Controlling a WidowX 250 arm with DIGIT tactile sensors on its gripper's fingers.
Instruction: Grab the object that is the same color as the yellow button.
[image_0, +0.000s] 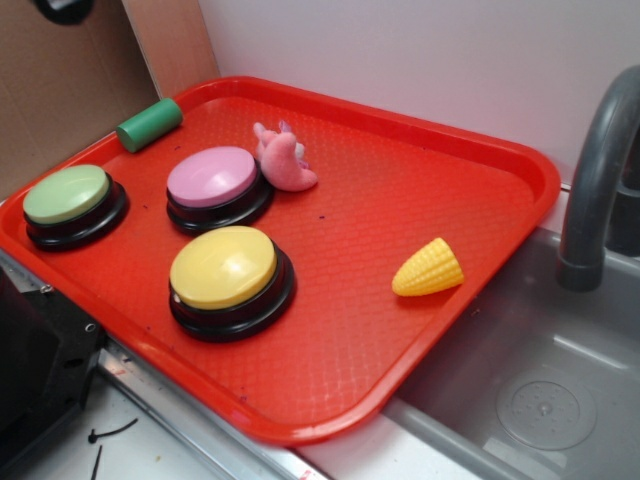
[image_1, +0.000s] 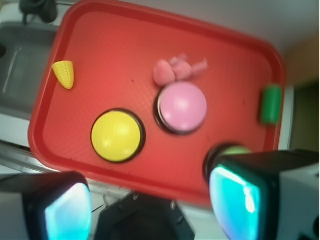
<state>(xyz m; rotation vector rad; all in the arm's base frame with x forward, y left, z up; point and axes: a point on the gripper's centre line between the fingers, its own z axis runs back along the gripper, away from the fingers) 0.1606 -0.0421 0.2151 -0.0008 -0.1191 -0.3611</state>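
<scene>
The small yellow corn cob piece (image_0: 428, 268) lies on its side on the red tray (image_0: 440, 170), near the tray's right edge; in the wrist view it (image_1: 64, 74) is at the upper left. The yellow button (image_0: 224, 267) with its black base stands at the tray's front; it also shows in the wrist view (image_1: 116, 135). My gripper (image_1: 150, 207) is open and empty, high above the tray's front edge, far from the corn. Its fingers (image_1: 67, 210) fill the wrist view's bottom corners. The gripper is almost out of the exterior view.
A pink-topped button (image_0: 212, 178), a green-topped button (image_0: 67, 195), a pink plush toy (image_0: 283, 158) and a green cylinder (image_0: 149, 124) are on the tray. A grey sink (image_0: 540, 380) with a faucet (image_0: 600, 170) lies to the right. A black block (image_0: 30, 370) is at the front left.
</scene>
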